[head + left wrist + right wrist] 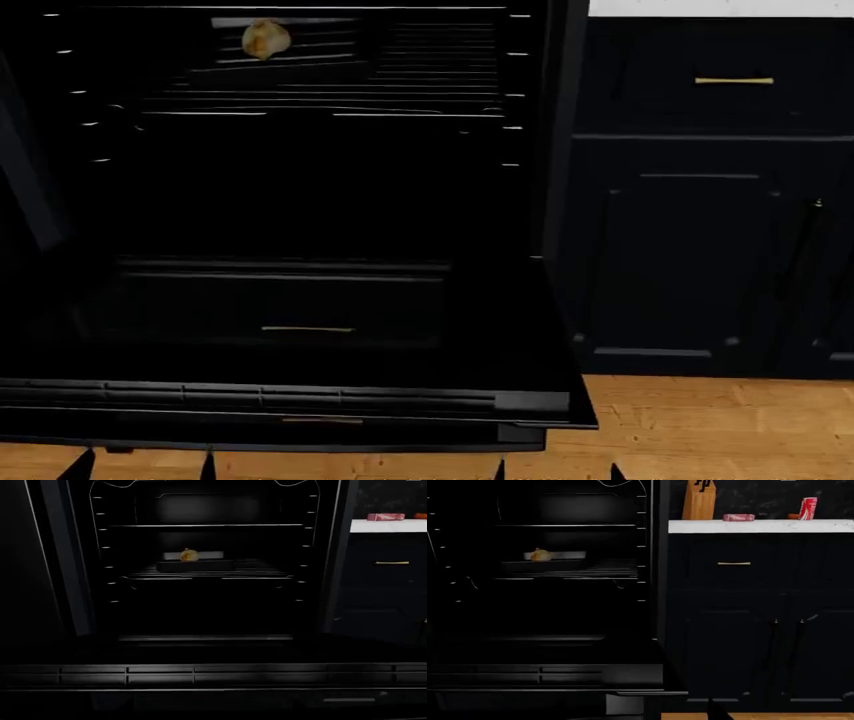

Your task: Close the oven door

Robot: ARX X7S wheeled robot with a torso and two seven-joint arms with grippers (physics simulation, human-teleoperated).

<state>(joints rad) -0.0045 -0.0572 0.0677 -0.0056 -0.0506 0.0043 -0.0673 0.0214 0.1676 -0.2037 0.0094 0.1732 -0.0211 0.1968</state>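
Note:
The oven door point(400, 335) hangs fully open and lies flat, a glossy black panel with vent slots point(267, 394) along its near edge. It also fills the low part of the left wrist view point(213, 677) and shows in the right wrist view point(547, 675). Behind it gapes the oven cavity point(307, 180), with racks and a yellowish food item point(266, 38) on a tray. In the head view, both grippers show only as dark fingertips at the bottom edge, just in front of the door's near edge. My left gripper point(144, 468) and right gripper point(558, 470) each have their tips spread apart, holding nothing.
Navy cabinet doors point(694, 250) and a drawer with a brass handle point(733, 80) stand right of the oven. A white counter point(760, 526) carries a knife block point(699, 502), a red can point(807, 508) and a meat pack point(738, 517). Wooden floor point(721, 430) lies below.

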